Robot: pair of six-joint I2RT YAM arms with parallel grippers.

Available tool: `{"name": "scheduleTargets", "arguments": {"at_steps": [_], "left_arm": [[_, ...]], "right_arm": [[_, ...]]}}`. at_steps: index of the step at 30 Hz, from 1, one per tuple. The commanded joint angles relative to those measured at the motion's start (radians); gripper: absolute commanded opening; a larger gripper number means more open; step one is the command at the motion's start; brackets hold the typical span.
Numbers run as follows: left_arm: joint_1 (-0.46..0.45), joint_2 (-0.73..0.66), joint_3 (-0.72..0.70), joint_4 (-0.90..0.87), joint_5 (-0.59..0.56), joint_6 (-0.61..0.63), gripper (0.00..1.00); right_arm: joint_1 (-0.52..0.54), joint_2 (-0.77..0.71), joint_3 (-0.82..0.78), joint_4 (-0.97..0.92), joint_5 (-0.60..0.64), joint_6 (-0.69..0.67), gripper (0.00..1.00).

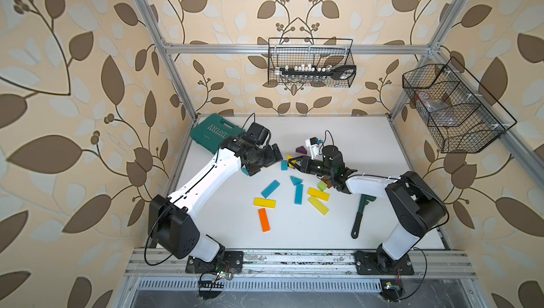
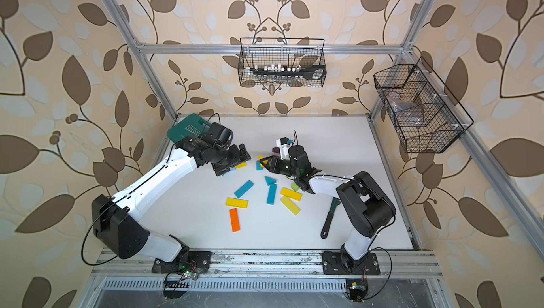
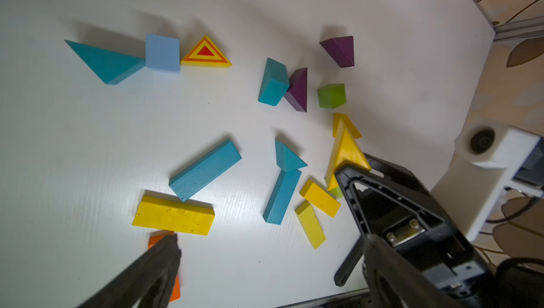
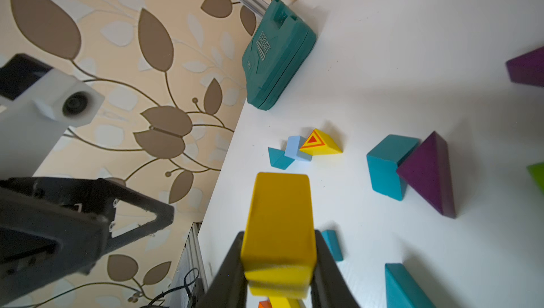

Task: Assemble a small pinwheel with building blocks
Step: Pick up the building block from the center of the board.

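My right gripper (image 1: 293, 162) hangs over the table's middle, shut on a yellow wedge block (image 4: 279, 221), which is lifted off the surface (image 3: 344, 152). My left gripper (image 3: 273, 250) is open with nothing between its fingers, just left of the right one (image 1: 266, 163). A teal wedge (image 3: 106, 62), a pale blue cube (image 3: 162, 53) and a yellow triangle with red stripes (image 3: 206, 53) lie touching in a row. A teal block (image 3: 273, 83) leans on a purple wedge (image 3: 297, 90). Teal, yellow and orange bars (image 1: 264, 220) lie scattered nearer the front.
A dark green toy wrench (image 1: 360, 215) lies by the right arm. A teal case (image 1: 216, 134) sits in the back left corner. A second purple wedge (image 3: 338, 50) and a green cube (image 3: 331, 95) lie further back. Wire baskets (image 1: 310, 62) hang on the frame.
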Motion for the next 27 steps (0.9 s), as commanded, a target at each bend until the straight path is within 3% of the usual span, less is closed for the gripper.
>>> {"name": "scheduleTargets", "arguments": {"at_steps": [1,10,15,27], "left_arm": [[-0.013,0.030,0.013,0.028,-0.001,-0.131,0.99],[-0.015,0.030,-0.034,0.164,0.038,-0.327,0.99],[-0.015,0.020,-0.042,0.201,-0.006,-0.387,0.99],[-0.016,0.097,-0.037,0.324,0.077,-0.555,0.99]], "right_arm": [[0.021,0.018,-0.034,0.297,0.011,0.035,0.00],[0.044,0.150,-0.085,0.585,0.074,0.074,0.00],[0.047,0.180,-0.090,0.621,0.096,0.084,0.00],[0.052,0.218,-0.095,0.680,0.146,0.030,0.00]]}}
